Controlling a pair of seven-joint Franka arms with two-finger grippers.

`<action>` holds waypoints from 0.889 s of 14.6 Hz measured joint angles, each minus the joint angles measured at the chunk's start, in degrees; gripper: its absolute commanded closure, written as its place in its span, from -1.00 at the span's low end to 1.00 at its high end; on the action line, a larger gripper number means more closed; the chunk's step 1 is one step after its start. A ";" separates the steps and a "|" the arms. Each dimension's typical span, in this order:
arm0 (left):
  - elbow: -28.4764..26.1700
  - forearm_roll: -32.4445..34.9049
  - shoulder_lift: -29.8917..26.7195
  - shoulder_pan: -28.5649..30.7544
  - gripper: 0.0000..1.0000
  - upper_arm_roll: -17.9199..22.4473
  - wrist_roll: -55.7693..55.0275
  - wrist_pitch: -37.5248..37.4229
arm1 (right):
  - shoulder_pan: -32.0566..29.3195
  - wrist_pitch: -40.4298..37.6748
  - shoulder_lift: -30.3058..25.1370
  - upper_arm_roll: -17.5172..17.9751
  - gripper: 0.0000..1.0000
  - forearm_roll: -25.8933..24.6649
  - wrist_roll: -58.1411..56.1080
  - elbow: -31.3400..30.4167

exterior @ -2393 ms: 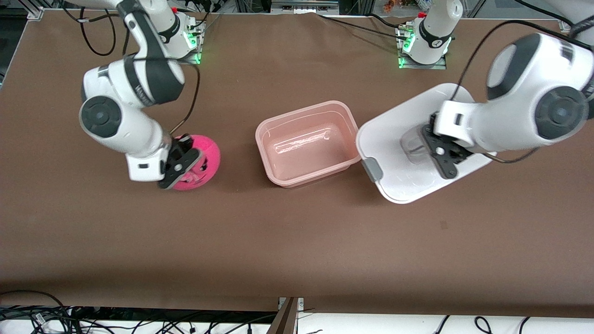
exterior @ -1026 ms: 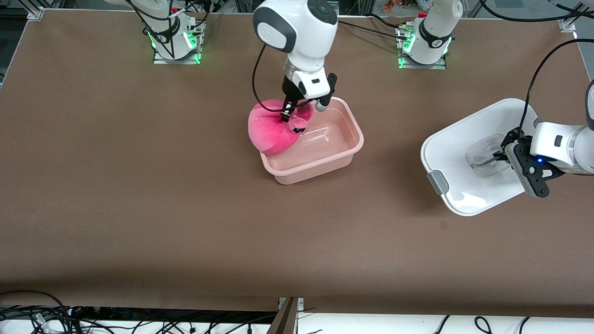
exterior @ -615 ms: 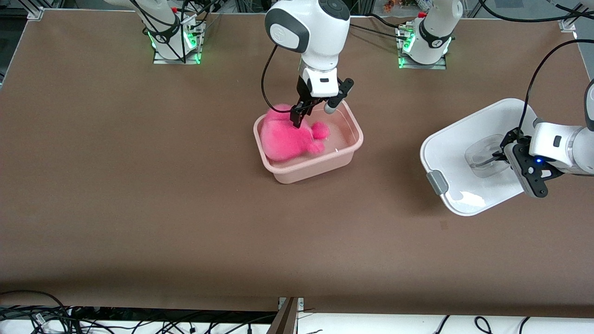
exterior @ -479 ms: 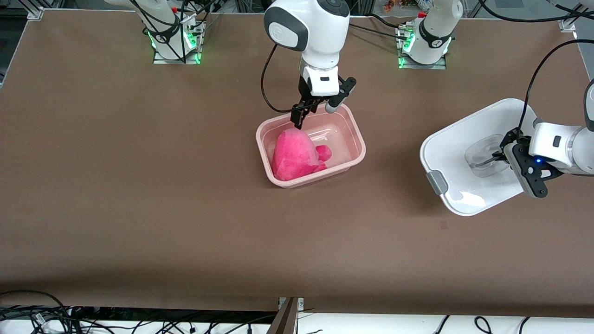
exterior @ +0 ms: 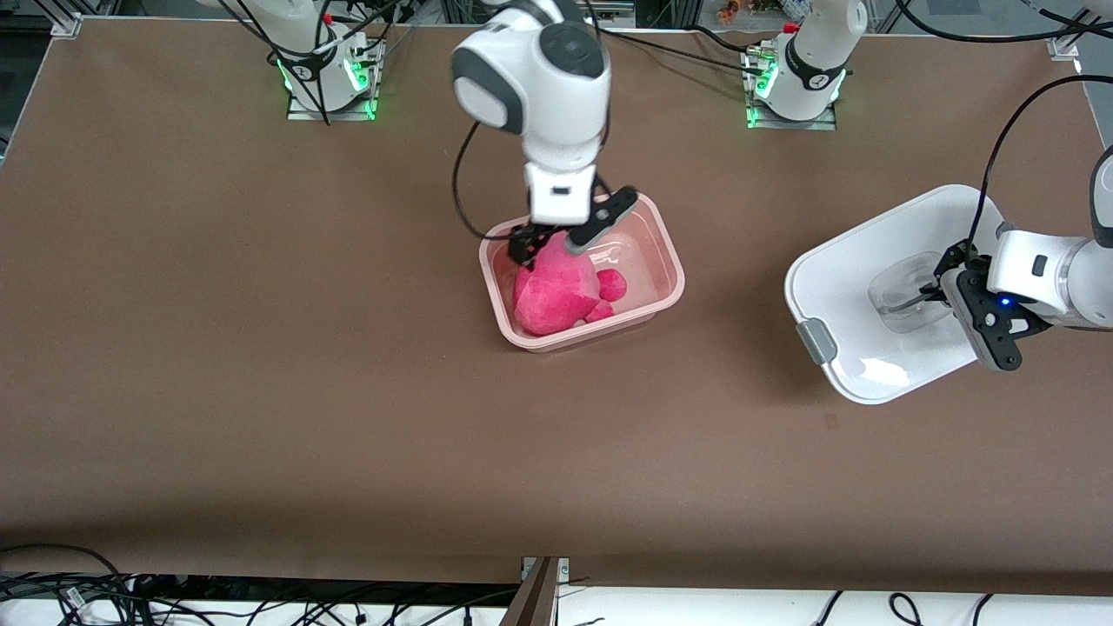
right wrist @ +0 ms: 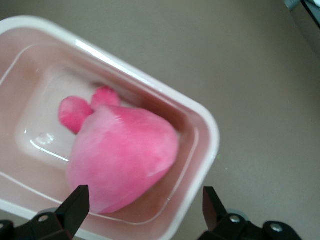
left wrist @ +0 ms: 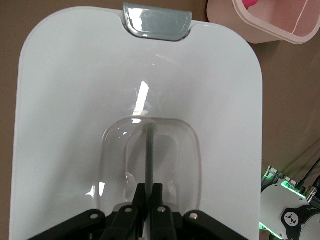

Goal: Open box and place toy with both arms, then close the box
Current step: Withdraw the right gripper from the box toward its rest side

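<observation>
Right now the brown tabletop [exterior: 261, 391] is carrying everything but the lid. The lid [exterior: 856, 269] is held up in the air near the edge at the left arm's end, well apart from the box [exterior: 665, 265], its grey clip [exterior: 815, 341] pointing toward the box. The left claw [exterior: 935, 296] is pinching the lid's clear handle [left wrist: 150, 165], fingers closed on its thin centre bar. The box is sitting open around the middle of the tabletop, closer to the edge where the bases stand. The toy [exterior: 556, 291] is lying inside it, filling the half toward the right arm's end. The right claw [exterior: 548, 246] is hanging over the toy with its fingers [right wrist: 75, 205] spread wide, gripping nothing.
</observation>
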 measured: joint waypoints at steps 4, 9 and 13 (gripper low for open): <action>0.00 0.00 0.01 -0.18 1.00 -0.06 0.00 0.00 | -10.93 -5.88 -3.19 -0.16 -1.00 3.97 -0.51 0.85; 0.01 0.00 0.00 -1.32 1.00 -0.90 0.00 0.00 | -19.88 -14.24 -7.06 -0.32 -1.00 8.11 -0.56 0.96; 0.24 -1.06 -0.12 -5.79 1.00 -4.32 -0.67 0.23 | -28.21 -17.20 -12.66 -0.63 -1.00 9.00 -0.63 1.78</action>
